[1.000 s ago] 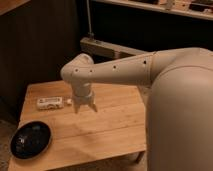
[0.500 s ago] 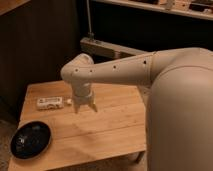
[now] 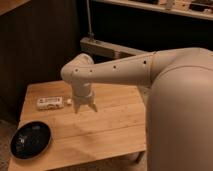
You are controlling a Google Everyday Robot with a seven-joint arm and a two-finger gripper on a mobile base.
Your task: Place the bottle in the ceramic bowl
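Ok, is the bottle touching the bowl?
Apart. The camera view shows bare tabletop between the bottle and the bowl; the claw hangs open beside the bottle's cap.

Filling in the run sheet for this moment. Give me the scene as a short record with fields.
bottle: lying on its side, back left of the table, not held
ceramic bowl: front left corner of the table, empty
gripper: pointing down, open, just right of the bottle, holding nothing
task state: bottle not yet in the bowl
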